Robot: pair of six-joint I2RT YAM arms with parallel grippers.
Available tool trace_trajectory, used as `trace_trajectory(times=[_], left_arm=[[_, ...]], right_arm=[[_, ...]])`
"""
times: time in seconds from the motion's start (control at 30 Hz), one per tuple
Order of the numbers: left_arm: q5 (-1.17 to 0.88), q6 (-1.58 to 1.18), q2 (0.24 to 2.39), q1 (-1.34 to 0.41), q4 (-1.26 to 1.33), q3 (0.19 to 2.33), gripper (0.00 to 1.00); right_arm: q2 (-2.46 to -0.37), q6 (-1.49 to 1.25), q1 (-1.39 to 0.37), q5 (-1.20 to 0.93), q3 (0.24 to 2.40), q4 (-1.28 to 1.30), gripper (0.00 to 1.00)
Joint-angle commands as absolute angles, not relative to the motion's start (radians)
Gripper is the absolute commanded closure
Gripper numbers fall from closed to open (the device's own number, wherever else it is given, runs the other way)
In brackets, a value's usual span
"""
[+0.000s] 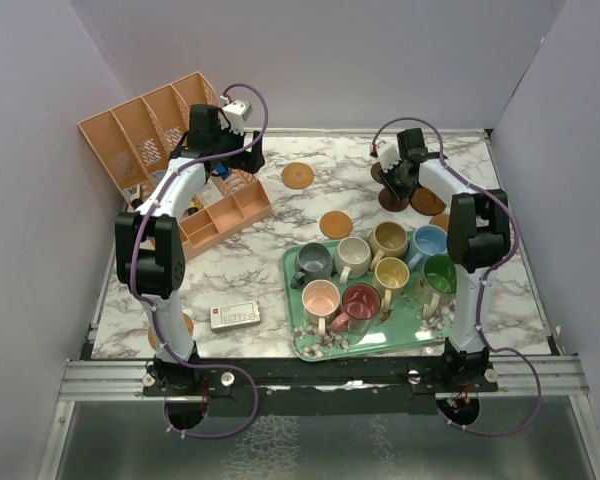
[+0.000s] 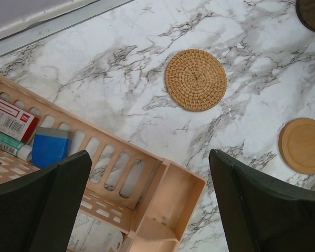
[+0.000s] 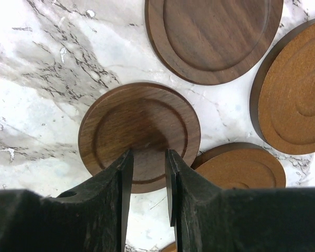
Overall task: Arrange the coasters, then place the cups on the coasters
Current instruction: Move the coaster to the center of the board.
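Jaws of right gripper (image 3: pixel 148 157) narrowed over dark coaster (image 3: pixel 136 118), grip unclear; left gripper (image 2: pixel 149 157) gaping; may shove tan coaster (image 3: pixel 247 169) just beside

In the right wrist view the top edge cuts off one dark coaster (image 3: pixel 215 37) and the right edge cuts off a red-brown coaster (image 3: pixel 294 89). The fingers (image 3: pixel 110 194) of the right gripper (image 3: pixel 148 157) hide the near rim of the middle coaster (image 3: pixel 139 126). In the top view the left arm (image 1: pixel 165 250) half covers an orange-tan coaster (image 1: pixel 187 324).
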State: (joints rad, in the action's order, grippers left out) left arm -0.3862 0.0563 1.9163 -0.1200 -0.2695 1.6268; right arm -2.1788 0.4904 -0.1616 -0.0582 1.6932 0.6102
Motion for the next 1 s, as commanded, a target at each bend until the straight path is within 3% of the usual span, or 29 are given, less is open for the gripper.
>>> trace_trajectory(times=[0.0, 0.97], left_arm=[[-0.41, 0.051, 1.899, -0.117, -0.247, 1.617, 0.01], [-0.413, 0.051, 1.887, -0.116, -0.247, 1.612, 0.01]], right_arm=[[-2.223, 0.473, -0.166, -0.113, 1.707, 0.644, 0.68], [-2.245, 0.472, -0.185, -0.199, 1.729, 0.674, 0.68]])
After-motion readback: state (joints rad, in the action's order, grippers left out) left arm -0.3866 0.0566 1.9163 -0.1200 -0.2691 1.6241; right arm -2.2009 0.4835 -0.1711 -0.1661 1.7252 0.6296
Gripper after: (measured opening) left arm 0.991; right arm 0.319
